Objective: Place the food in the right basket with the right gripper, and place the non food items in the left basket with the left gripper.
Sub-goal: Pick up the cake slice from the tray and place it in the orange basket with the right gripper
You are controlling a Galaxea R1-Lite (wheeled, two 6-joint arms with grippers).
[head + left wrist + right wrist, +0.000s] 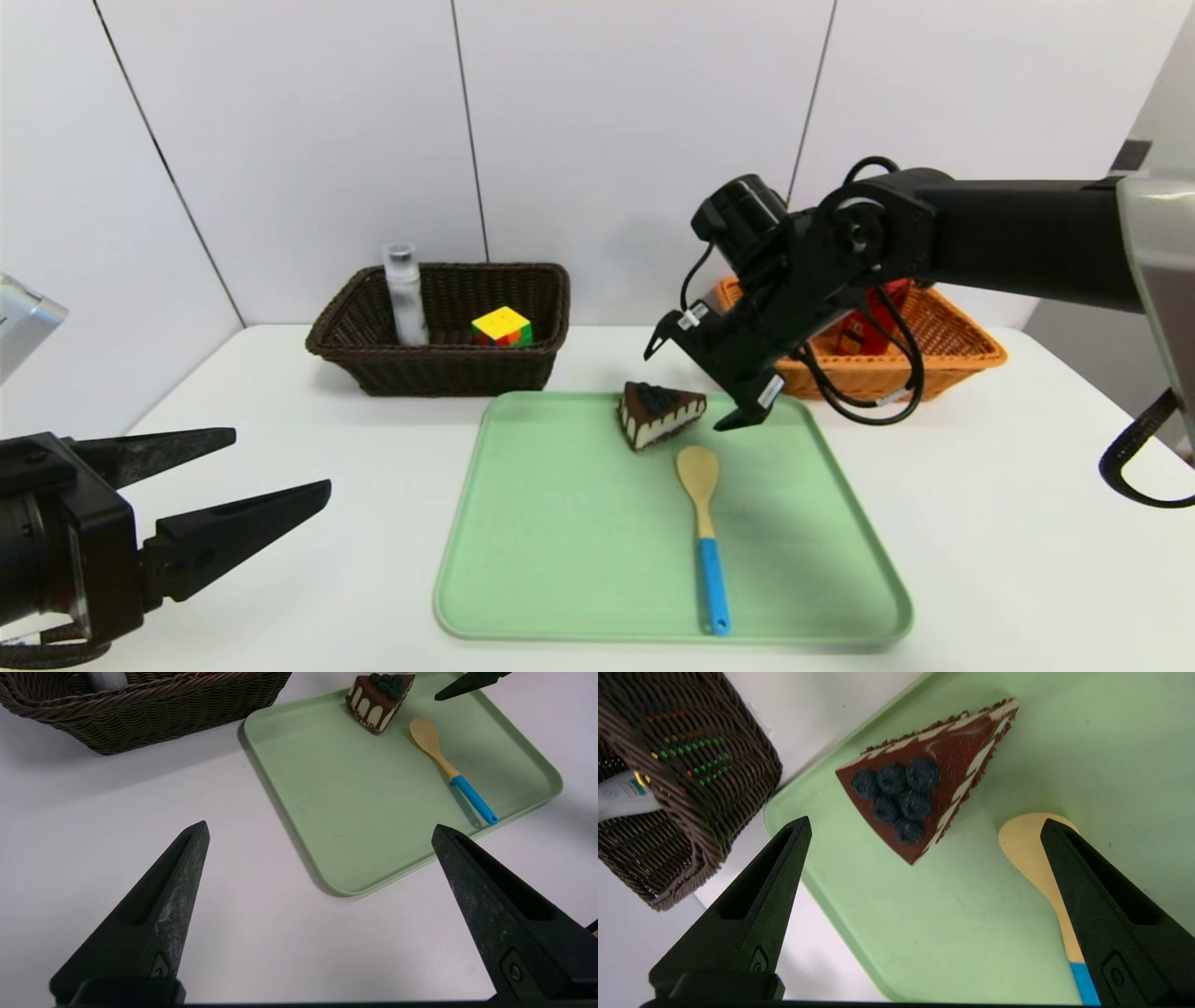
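Right gripper (695,383), jaws spread wide w/ nothing held, hangs above the cake wedge (658,413) at the far end of the green tray (560,560), spoon (705,532) just beside it. Left gripper (266,467), also wide open, idles near the table's front-left edge. Bottle (404,294) & cube (502,327) sit in the dark basket (439,369); red can (868,327) in the orange basket (962,359).

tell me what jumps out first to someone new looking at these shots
The right gripper hangs open just above the cake at the far edge of the green tray, with the spoon lying beside it. Behind the tray, the dark basket holds a bottle and a cube. The left gripper sits open, low at the near left.
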